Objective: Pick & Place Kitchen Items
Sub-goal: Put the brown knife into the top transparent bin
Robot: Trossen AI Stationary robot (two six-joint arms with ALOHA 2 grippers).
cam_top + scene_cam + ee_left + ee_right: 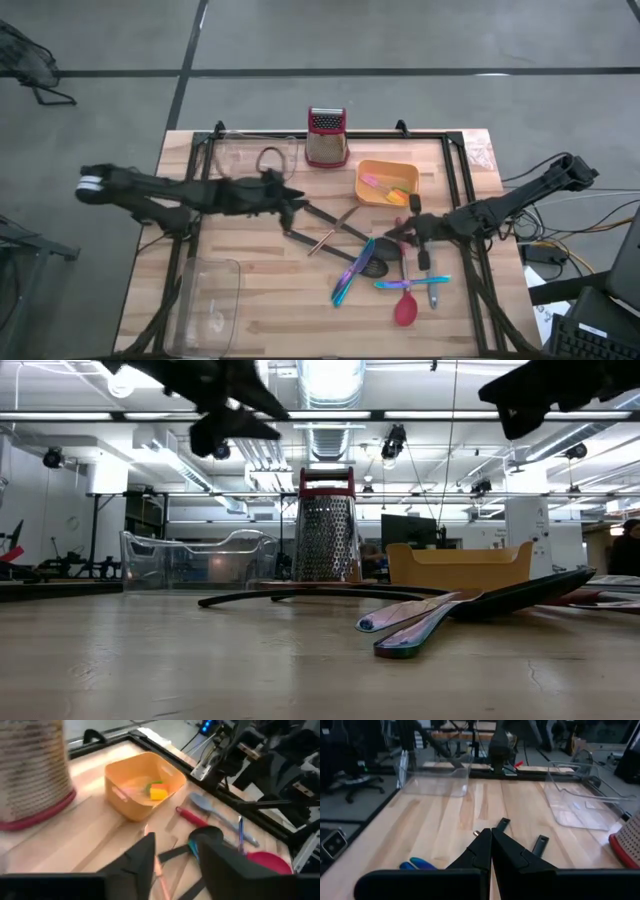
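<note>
Left gripper (296, 203) at frame centre, fingers (135, 862) parted above black spoons (325, 218) for a pickup; right gripper (405, 233) right of centre, fingers closed, empty, beside clustered utensils (385, 275).

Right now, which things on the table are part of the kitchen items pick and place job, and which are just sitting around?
Part of the job:
black solid spoon
red spoon
black slotted spoon
multicoloured cutlery

Just lying about:
box grater
orange tub
clear trays
</note>
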